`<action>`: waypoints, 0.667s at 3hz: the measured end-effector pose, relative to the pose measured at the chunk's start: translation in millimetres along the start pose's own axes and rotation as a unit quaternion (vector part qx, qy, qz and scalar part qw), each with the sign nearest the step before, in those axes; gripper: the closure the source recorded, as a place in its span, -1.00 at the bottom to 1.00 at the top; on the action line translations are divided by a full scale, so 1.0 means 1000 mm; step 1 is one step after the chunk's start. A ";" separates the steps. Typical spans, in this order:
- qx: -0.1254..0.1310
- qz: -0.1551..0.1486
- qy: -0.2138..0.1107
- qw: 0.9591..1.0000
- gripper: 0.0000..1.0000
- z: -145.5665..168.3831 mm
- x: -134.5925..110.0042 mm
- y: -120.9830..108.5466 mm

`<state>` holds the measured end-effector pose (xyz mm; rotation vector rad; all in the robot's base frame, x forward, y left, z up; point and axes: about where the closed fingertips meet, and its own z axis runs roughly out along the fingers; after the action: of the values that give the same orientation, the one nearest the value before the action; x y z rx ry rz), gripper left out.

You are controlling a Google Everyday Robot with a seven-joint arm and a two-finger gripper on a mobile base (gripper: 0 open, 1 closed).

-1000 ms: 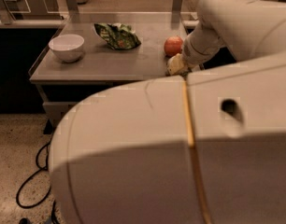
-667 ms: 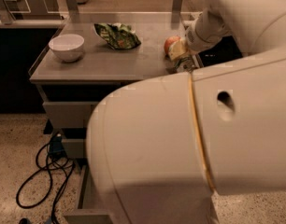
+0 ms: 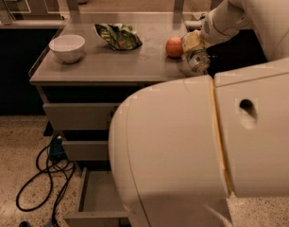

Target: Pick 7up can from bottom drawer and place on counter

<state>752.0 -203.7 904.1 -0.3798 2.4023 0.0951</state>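
One 7up can [image 3: 198,60] is gripped in my end effector [image 3: 193,46], with the fingers closed around the can body. The can is tilted rather than upright. It sits over the right front area of the tabletop [image 3: 102,65], just beside the apple [image 3: 173,47], on the apple's right. I cannot tell whether the can touches the surface.

Other items on the tabletop:
- A green foil snack bag [image 3: 118,36] lies near the rear centre, apart from the apple and the can.
- A white bowl [image 3: 67,47] stands upright at the left side, well apart from the can.

Three grey drawers sit below the tabletop. The bottom drawer [image 3: 95,197] is pulled out, and part of its grey floor is in view. The middle drawer [image 3: 83,150] and the top drawer [image 3: 78,116] are above it.

My arm's white housing [image 3: 182,150] fills the lower right foreground and hides the right portion of all three drawers. Dark cables [image 3: 40,178] lie on the speckled floor to the left of the drawers.
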 end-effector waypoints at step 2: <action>-0.035 0.042 0.104 0.993 1.00 0.058 0.032 0.001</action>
<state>765.3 -200.4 839.3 -0.3343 2.6273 0.1856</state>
